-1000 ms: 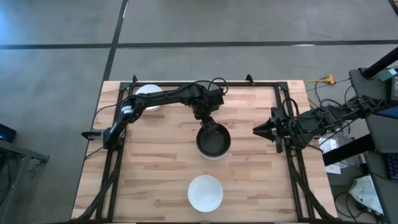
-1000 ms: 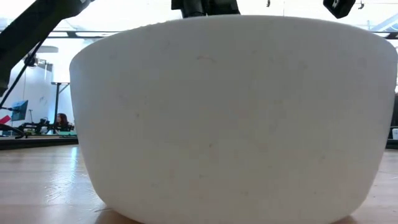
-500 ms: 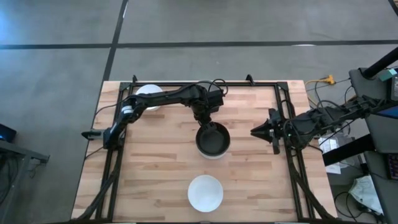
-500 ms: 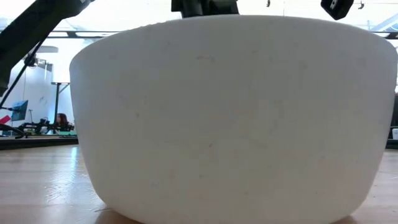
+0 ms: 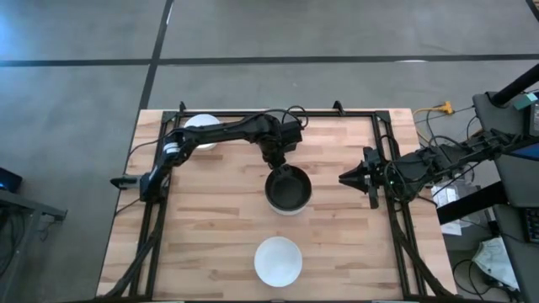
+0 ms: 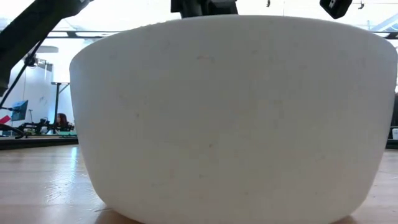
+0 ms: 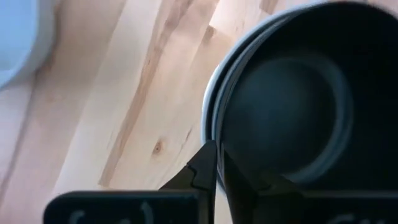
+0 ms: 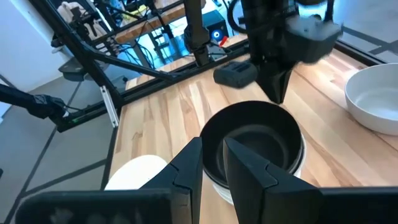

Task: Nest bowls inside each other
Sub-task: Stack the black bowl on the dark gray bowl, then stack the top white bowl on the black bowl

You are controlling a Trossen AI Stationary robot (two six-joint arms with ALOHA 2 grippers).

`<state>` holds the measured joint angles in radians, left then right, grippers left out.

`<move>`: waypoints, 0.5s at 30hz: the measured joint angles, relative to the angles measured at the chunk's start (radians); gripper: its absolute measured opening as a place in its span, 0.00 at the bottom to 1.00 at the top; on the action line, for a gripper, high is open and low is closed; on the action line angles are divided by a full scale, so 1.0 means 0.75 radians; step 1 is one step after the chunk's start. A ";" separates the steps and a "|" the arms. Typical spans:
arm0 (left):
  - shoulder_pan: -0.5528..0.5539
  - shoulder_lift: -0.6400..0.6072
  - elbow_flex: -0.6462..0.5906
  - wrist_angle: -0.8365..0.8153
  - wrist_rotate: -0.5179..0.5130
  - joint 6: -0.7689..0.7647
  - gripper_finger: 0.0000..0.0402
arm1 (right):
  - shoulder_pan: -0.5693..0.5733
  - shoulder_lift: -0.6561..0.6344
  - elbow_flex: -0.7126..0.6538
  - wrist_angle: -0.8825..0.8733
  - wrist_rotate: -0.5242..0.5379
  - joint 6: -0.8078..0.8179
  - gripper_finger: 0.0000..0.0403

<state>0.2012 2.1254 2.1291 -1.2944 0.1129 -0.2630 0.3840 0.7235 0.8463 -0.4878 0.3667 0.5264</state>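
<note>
A black bowl (image 5: 289, 188) sits nested in a paler bowl (image 7: 210, 118) at the table's middle. My left gripper (image 5: 281, 166) reaches in from the far left and is shut at this stack's far rim. A white bowl (image 5: 278, 261) stands near the front edge and fills the low view (image 6: 230, 112). Another white bowl (image 5: 202, 130) rests at the far left, partly under my left arm. My right gripper (image 5: 344, 178) hovers to the right of the stack, pointing at it, fingers slightly apart with nothing between them. My left gripper (image 7: 216, 163) is at the stack's rim (image 7: 211, 138) on the side toward the table's far edge. Its fingers are closed together, with no bowl wall between them. The fingers point down from above. The stack sits upright.
Black frame rails (image 5: 156, 194) run along the table's left, right and far edges. Bare wood lies between the stack and the near white bowl. Cables and equipment (image 5: 497, 168) crowd the space beyond the right edge.
My right gripper has edged a little toward the table's left, closer to the stack. My left gripper stays at the stack's far rim.
</note>
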 joint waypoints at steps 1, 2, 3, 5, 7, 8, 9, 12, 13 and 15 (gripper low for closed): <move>0.001 -0.014 0.001 0.000 -0.002 0.001 0.02 | 0.000 0.000 0.000 0.000 0.000 0.008 0.15; 0.001 -0.030 0.001 -0.003 -0.002 0.001 0.02 | 0.000 0.000 0.000 0.000 -0.001 0.019 0.15; 0.001 -0.045 0.001 -0.002 -0.009 0.003 0.02 | 0.000 0.000 0.000 0.000 -0.001 0.029 0.15; 0.001 -0.074 0.000 -0.009 -0.030 0.015 0.02 | 0.000 0.000 0.000 0.000 -0.002 0.047 0.15; 0.001 -0.104 -0.002 -0.029 -0.072 0.025 0.02 | 0.000 0.000 0.000 -0.001 -0.003 0.063 0.15; 0.001 -0.122 -0.003 -0.049 -0.092 0.040 0.02 | 0.000 0.000 0.000 0.000 -0.003 0.066 0.15; 0.001 -0.140 -0.005 -0.074 -0.109 0.060 0.02 | 0.000 0.000 0.000 -0.001 -0.003 0.066 0.15; 0.001 -0.193 -0.016 -0.194 -0.176 0.120 0.02 | -0.001 0.000 0.000 0.001 -0.003 0.066 0.15; 0.001 -0.209 -0.029 -0.238 -0.210 0.127 0.02 | -0.001 0.001 0.000 0.003 -0.001 0.066 0.15; 0.001 -0.254 -0.085 -0.304 -0.282 0.129 0.02 | -0.005 0.008 0.000 0.008 0.007 0.059 0.15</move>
<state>0.2020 1.9353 2.0654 -1.5226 -0.0989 -0.1666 0.3805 0.7296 0.8463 -0.4820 0.3717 0.5706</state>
